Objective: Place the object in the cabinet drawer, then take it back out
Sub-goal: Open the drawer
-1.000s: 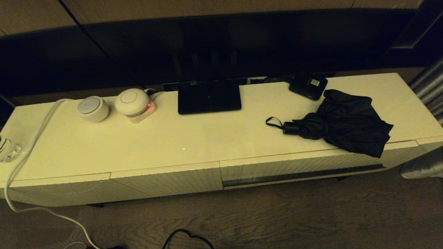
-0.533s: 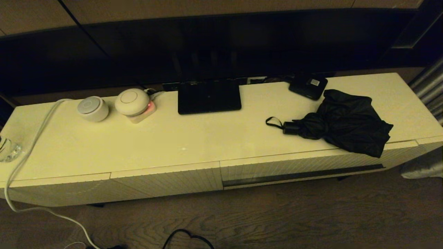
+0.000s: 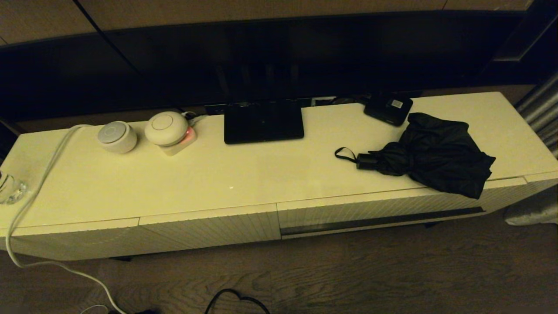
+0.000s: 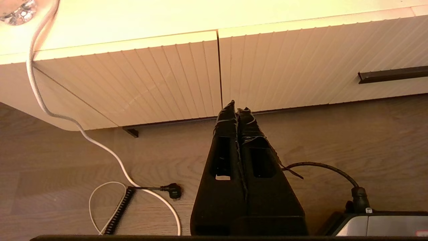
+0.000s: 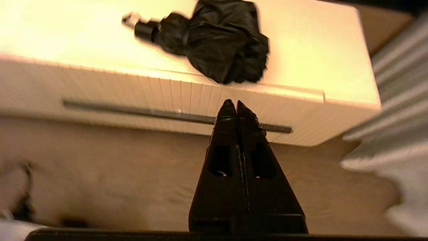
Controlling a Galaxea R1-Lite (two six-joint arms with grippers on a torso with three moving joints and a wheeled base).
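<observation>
The black folding umbrella (image 3: 429, 156) lies on the cabinet top at the right, handle and strap loop pointing left, its fabric hanging slightly over the front edge; the right wrist view also catches the umbrella (image 5: 214, 40). Below it the cabinet drawer (image 3: 379, 209) is closed, ribbed front with a long dark handle slot (image 3: 383, 219). Neither arm shows in the head view. My right gripper (image 5: 236, 103) is shut and empty, out in front of the drawer (image 5: 167, 97) near the slot (image 5: 174, 115). My left gripper (image 4: 238, 106) is shut and empty, low before the cabinet's left fronts.
On the cabinet top (image 3: 244, 174) stand a flat black stand (image 3: 263, 122), a small black box with a white label (image 3: 388, 107), two round white devices (image 3: 117, 136) (image 3: 166, 127) and a glass (image 3: 9, 189). A white cable (image 3: 30, 205) trails to the wooden floor. A shorter ribbed front (image 3: 209, 226) sits left of the drawer.
</observation>
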